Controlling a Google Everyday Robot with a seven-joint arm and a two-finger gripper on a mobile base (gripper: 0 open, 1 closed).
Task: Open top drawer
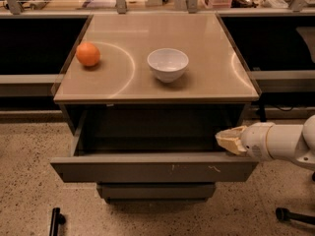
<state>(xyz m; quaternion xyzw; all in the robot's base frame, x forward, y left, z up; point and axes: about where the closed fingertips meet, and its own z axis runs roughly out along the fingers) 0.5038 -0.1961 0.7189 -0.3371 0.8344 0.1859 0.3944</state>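
There is one small table (216, 82) with a brown top, and on it stand two things: one orange (87, 54) near the left edge and one white bowl (168, 64) around the middle, well apart from each other. Under the top, the top drawer (123, 169) stands open toward the camera; its grey front carries a few pale scratch marks right of centre. Below it one narrower grey drawer front (156, 190) is closed. The one gripper (228, 140) comes from the right and sits at the right end of the open drawer, just above its front. Whether the gripper is wide or narrow, I cannot tell.
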